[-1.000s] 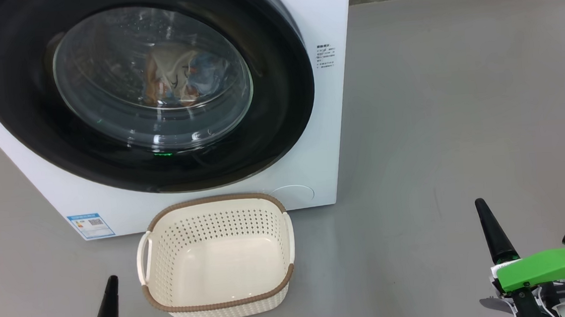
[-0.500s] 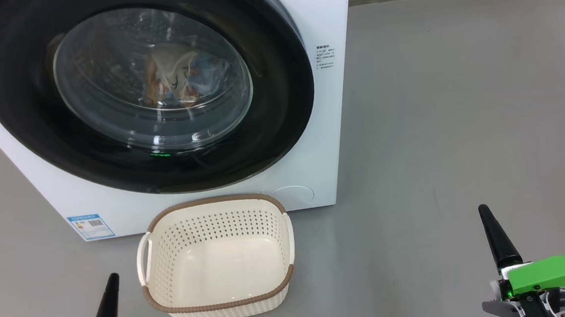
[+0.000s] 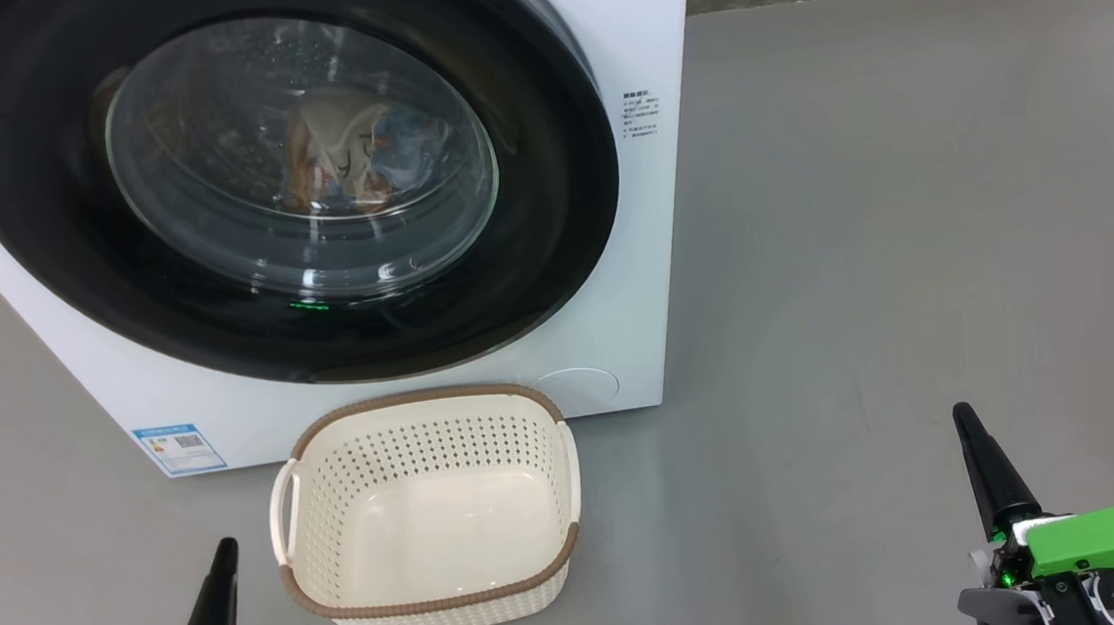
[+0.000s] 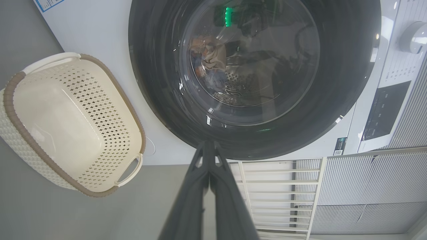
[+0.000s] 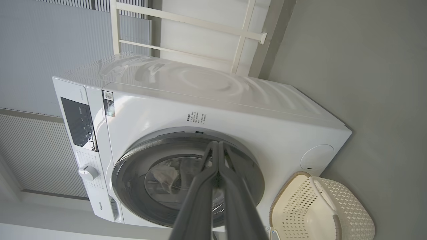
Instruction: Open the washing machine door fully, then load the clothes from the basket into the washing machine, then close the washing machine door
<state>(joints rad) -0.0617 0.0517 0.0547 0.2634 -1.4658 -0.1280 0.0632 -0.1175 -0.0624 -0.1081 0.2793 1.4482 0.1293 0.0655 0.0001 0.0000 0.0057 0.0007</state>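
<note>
We stand on a smooth grey floor (image 3: 885, 231). A ribbed pale wall (image 4: 367, 180) and one white rack (image 4: 277, 186) lie behind the single washing machine (image 3: 641, 42). The washing machine door (image 3: 561, 234) sits shut, and the clothes (image 3: 350, 160) show inside through its glass. One basket (image 3: 440, 605), its bottom bare, rests just before the machine. Our left gripper (image 3: 225, 551) and right gripper (image 3: 964, 413) each have their fingers pressed together, holding nothing, well apart from the door.
</note>
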